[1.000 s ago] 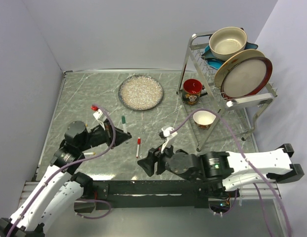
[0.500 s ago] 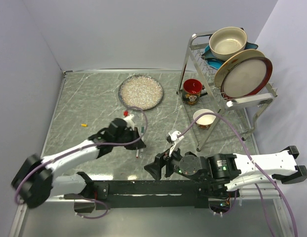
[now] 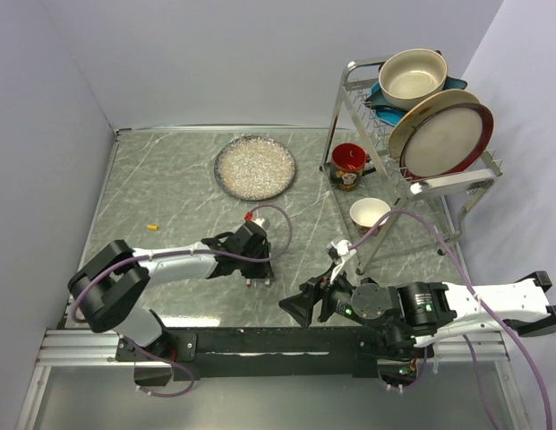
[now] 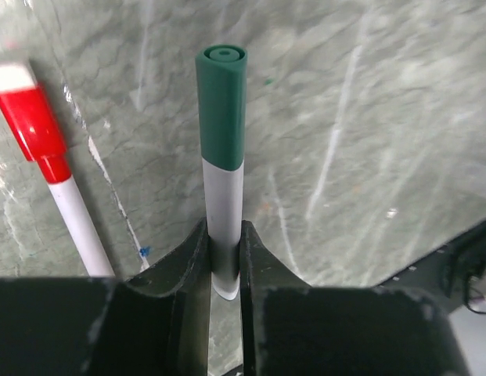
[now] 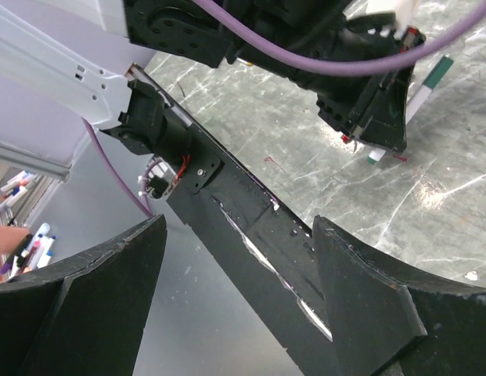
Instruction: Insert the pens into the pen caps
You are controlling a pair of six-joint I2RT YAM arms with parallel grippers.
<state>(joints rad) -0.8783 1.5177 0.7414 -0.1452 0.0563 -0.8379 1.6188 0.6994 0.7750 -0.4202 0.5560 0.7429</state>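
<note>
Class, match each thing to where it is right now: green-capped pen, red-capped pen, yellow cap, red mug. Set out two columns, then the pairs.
1 green-capped pen
2 red-capped pen
3 yellow cap
4 red mug

a by the rack
b alone on the table's left side
c in the left jaws
d lying beside the held pen

Pairs: 1-c, 2-d, 3-b, 4-a
</note>
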